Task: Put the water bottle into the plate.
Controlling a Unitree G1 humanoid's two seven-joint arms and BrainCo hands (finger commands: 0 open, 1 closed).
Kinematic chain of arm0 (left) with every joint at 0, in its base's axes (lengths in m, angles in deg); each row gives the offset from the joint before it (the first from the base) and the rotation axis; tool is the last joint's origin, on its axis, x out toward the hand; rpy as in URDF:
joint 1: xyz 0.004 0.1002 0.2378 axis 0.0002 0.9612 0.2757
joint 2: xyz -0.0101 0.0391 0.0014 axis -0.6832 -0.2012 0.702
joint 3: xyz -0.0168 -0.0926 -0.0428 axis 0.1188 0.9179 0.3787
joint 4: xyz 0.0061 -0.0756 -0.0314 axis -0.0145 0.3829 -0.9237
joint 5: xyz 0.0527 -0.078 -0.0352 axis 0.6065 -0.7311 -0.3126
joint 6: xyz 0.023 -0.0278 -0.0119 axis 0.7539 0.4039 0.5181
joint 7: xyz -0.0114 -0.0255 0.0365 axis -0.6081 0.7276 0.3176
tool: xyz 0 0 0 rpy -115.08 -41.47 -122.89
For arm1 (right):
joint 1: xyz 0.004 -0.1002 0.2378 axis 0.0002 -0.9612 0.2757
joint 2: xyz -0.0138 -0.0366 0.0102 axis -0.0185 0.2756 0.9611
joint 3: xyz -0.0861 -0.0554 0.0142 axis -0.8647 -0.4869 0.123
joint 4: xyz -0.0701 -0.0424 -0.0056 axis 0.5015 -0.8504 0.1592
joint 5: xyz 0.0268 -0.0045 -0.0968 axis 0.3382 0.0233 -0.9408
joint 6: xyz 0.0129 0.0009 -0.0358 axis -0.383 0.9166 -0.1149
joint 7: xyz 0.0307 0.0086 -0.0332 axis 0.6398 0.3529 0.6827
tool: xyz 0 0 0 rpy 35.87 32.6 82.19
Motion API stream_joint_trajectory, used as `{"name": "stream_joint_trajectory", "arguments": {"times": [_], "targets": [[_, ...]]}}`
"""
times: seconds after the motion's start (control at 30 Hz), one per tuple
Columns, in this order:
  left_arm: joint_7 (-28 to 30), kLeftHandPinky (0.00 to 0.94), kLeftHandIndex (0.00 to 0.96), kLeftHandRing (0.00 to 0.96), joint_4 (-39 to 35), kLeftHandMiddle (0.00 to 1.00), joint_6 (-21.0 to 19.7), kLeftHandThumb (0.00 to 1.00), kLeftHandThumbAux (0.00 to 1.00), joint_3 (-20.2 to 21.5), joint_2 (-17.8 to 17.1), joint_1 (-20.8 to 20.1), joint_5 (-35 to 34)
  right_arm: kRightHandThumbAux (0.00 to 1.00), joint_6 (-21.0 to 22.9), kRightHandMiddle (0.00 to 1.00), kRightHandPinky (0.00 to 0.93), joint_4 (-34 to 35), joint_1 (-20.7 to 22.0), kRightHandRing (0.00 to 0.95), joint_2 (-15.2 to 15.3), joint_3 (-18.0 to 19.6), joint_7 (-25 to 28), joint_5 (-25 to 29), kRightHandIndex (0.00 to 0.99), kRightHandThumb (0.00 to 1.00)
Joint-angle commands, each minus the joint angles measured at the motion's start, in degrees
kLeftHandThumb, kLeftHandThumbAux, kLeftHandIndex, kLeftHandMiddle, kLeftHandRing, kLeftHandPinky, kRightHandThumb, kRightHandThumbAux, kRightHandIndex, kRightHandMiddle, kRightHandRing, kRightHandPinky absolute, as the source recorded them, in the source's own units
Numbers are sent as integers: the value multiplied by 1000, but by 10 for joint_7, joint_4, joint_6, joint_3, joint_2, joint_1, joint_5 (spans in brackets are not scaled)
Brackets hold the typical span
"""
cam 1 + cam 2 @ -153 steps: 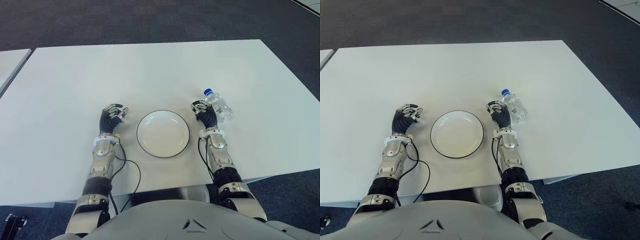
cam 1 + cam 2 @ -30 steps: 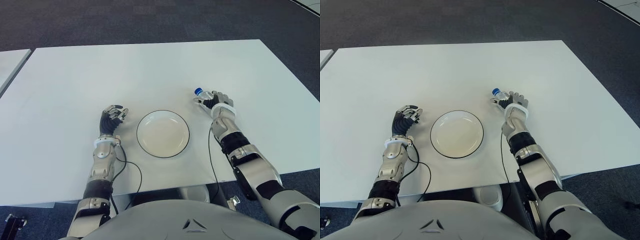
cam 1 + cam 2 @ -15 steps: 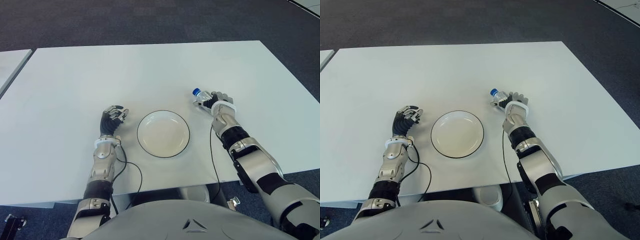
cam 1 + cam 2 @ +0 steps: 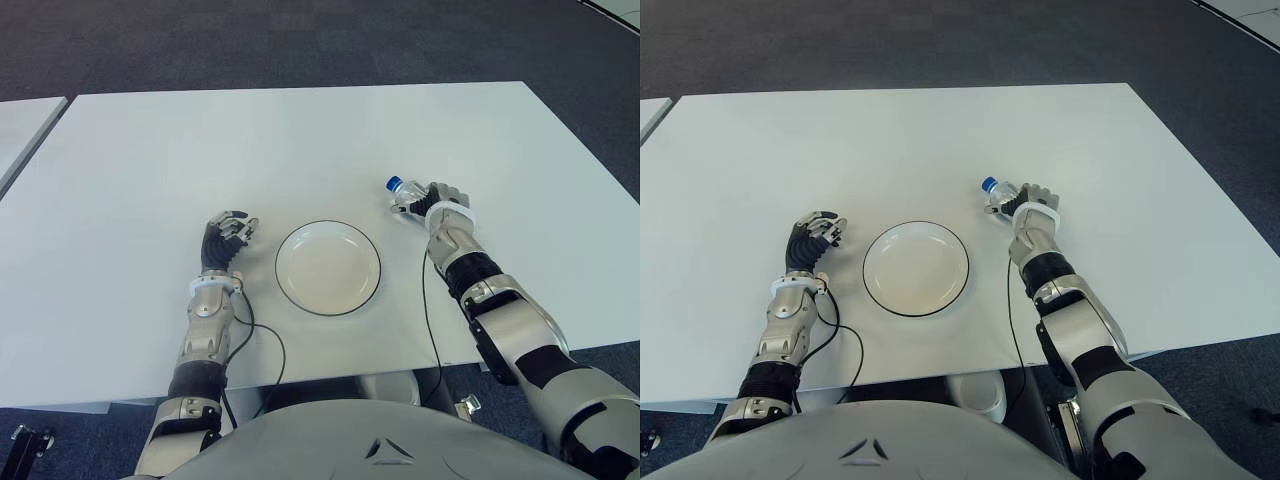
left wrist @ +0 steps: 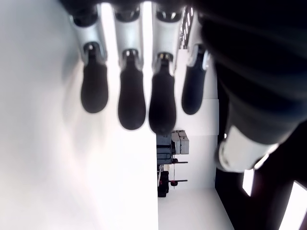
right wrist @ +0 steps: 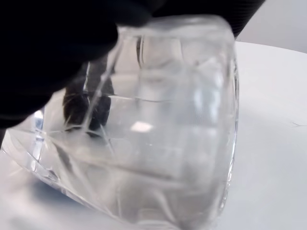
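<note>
While the plate (image 4: 328, 268) sits bare, the right hand (image 4: 432, 203) clasps the water bottle (image 4: 406, 197).

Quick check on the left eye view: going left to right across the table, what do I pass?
Left hand, holding nothing → plate, still without the bottle → water bottle, blue cap toward the plate → right hand, closed around the bottle's body. All over the white table.

A white table (image 4: 300, 140) stands on dark grey carpet (image 4: 250, 40)
</note>
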Motion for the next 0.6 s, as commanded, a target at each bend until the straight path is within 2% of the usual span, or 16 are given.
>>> {"name": "stream_joint_trajectory", "arguments": {"times": [0.03,0.13,0.2,0.23,0.3,0.37,0.5,0.6], "targets": [[-4,627,433,633,26,645,-33,706,715,3,6,19,-6,488,17,200,197,-14,-59,144,-23,23,-14,42,447,529],[-6,631,433,635,27,648,-34,706,715,6,7,19,-8,519,18,218,224,-9,-62,162,-32,45,-58,53,459,540],[-8,626,433,636,26,650,-37,706,715,7,8,18,-9,632,12,250,267,-11,-63,201,-36,54,-87,57,442,635],[-8,626,433,636,25,651,-37,706,715,6,8,19,-8,647,0,256,276,-20,-63,208,-37,59,-104,60,440,648],[-9,627,433,642,22,655,-34,707,715,4,6,20,-4,686,-23,294,366,-33,-64,270,-39,64,-130,65,436,680],[-8,633,434,646,21,656,-32,707,715,1,5,20,-2,700,-38,416,508,-43,-64,417,-40,67,-148,68,435,691],[-8,641,434,651,22,655,-29,708,716,-4,1,21,4,713,-61,631,723,-54,-64,656,-40,71,-171,73,436,701],[-7,643,434,650,19,653,-36,708,716,-5,-1,20,7,717,-75,714,795,-63,-62,738,-41,72,-182,75,437,702]]}}
